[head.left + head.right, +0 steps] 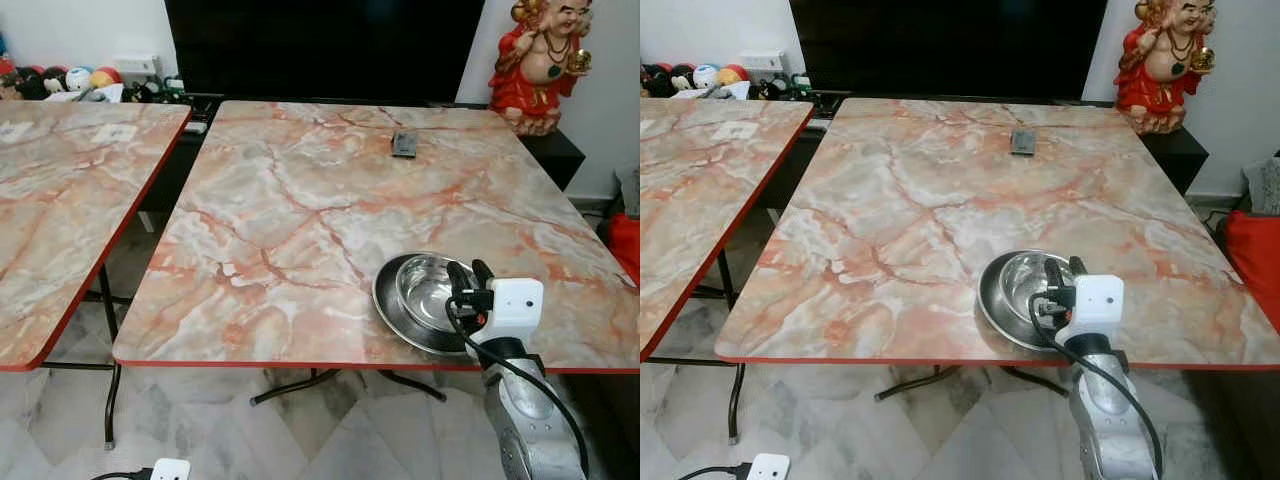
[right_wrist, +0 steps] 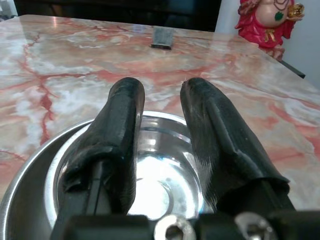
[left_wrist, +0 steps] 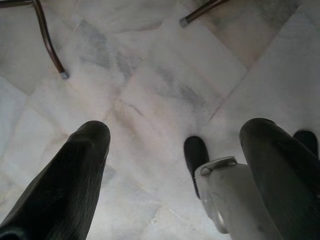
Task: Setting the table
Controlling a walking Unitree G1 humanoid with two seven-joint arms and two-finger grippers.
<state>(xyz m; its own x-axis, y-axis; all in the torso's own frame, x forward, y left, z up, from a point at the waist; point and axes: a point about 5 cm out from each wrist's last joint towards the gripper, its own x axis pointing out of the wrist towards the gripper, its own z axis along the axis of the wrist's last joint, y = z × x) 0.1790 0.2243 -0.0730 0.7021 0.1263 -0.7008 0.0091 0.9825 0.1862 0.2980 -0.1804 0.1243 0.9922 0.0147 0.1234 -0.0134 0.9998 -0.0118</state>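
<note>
A steel bowl point(image 1: 432, 290) sits inside a wider steel plate point(image 1: 388, 310) near the front right edge of the marble-patterned table point(image 1: 300, 220). My right gripper point(image 1: 468, 272) hovers just over the bowl's near rim. In the right wrist view its two black fingers point(image 2: 125, 115) stand a little apart above the bowl point(image 2: 160, 185), with nothing between them. My left gripper point(image 3: 177, 130) hangs low beside the table, open, pointing at the tiled floor.
A small dark remote-like object point(image 1: 404, 143) lies at the far side of the table. A second marble table point(image 1: 60, 200) stands to the left across a narrow gap. A red figurine point(image 1: 540, 60) and a dark screen point(image 1: 320, 45) are behind.
</note>
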